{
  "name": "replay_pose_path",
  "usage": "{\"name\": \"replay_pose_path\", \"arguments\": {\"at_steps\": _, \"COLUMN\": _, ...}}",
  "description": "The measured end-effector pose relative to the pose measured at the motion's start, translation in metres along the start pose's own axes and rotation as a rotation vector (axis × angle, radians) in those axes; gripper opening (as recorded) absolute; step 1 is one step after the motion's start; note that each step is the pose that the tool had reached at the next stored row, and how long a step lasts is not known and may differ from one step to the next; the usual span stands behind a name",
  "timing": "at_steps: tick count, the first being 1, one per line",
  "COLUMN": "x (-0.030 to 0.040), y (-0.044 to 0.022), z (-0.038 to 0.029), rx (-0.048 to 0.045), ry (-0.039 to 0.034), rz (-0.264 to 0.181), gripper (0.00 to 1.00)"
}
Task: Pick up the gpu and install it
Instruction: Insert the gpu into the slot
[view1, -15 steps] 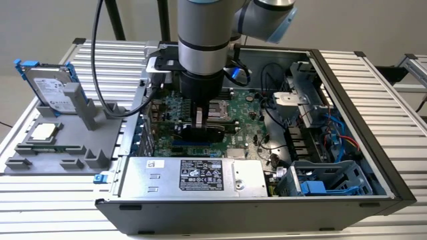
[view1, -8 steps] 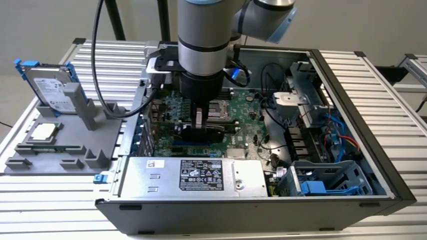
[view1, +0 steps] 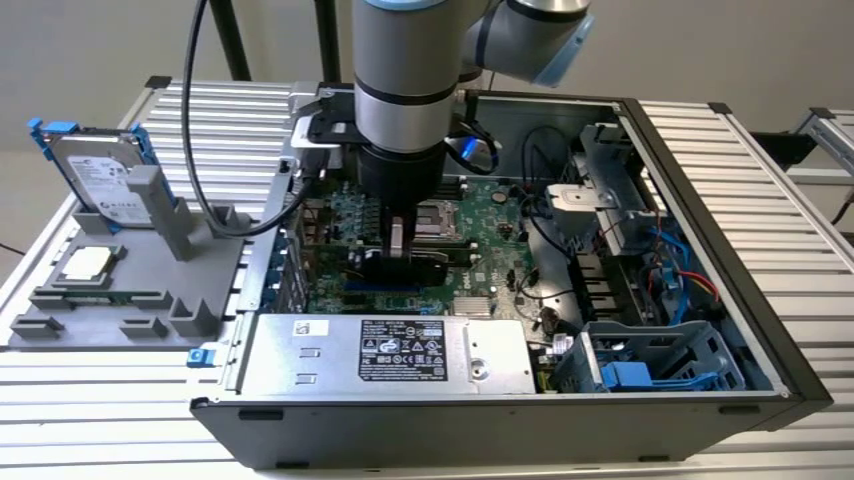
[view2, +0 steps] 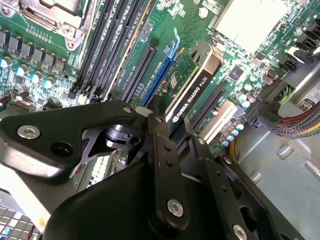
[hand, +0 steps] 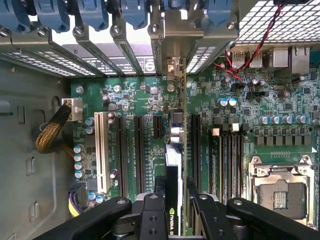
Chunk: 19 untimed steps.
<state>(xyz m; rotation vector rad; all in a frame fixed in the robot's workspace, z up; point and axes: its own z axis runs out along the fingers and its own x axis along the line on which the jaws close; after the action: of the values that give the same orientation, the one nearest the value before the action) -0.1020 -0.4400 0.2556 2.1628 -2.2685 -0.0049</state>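
Exterior view: my gripper (view1: 398, 262) is down inside the open computer case (view1: 694, 140), at the centre of the frame, over the motherboard (view1: 501, 265).
Fingers: closed on the gpu (view2: 192, 92), which I hold edge-on between my fingertips (view2: 160, 145); in the first wrist view they clamp the card (hand: 172, 170) from both sides at the bottom centre of the frame.
Gpu position: it stands upright on its long edge, lined up with the blue expansion slot (view2: 157, 70) in the second wrist view, its lower edge at or in the slot; I cannot tell whether it is fully seated.
Bracket end: in the first wrist view the card's far end points toward the rear slot openings (hand: 165, 57) near the top centre.
Step in hand: I judge this the install, the pick-up already done.
Next move calls for: a straight, square press along the slot, with no tilt, so the edge connector goes in evenly.
Elsewhere: a hard drive in a blue frame (view1: 100, 175) stands on the grey fixture (view1: 94, 320) at the exterior view's left, well apart.
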Motion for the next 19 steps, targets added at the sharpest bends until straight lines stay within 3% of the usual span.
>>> {"name": "replay_pose_path", "arguments": {"at_steps": 19, "x": -0.0028, "y": 0.001, "z": 0.0008, "rx": 0.0001, "ry": 0.0005, "rz": -0.001, "gripper": 0.0}}
